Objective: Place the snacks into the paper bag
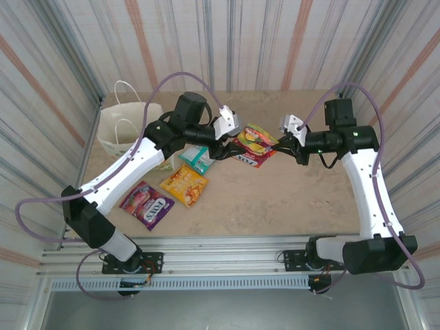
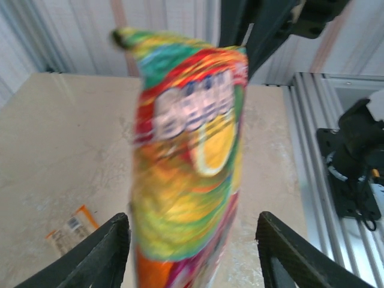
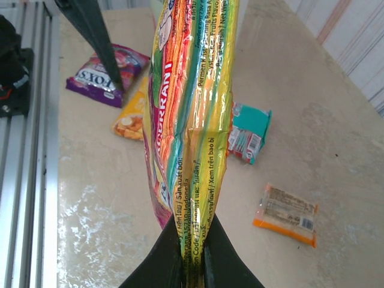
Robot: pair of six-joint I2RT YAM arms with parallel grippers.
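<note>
- The purple snack (image 1: 146,204), yellow snack (image 1: 184,185) and teal snack (image 1: 198,159) lie flat, left of the worktop's middle.
- The right arm bends inward. The right gripper (image 3: 192,247) pinches the seam of a glossy striped snack (image 3: 192,108), which stands upright above the middle.
- The left gripper (image 2: 192,252) is apart, with its fingers flanking that snack; the print is blurred.
- The white paper bag (image 1: 124,130) sits at the far-left corner, partly behind the left arm.

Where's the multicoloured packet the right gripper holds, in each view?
Top external: multicoloured packet just above centre.
Left wrist: centre, upright, between the fingers of the open left gripper.
Right wrist: centre, edge-on, pinched by the right gripper.
Shared landmark: purple packet, lower left in top external, upper left in right wrist.
</note>
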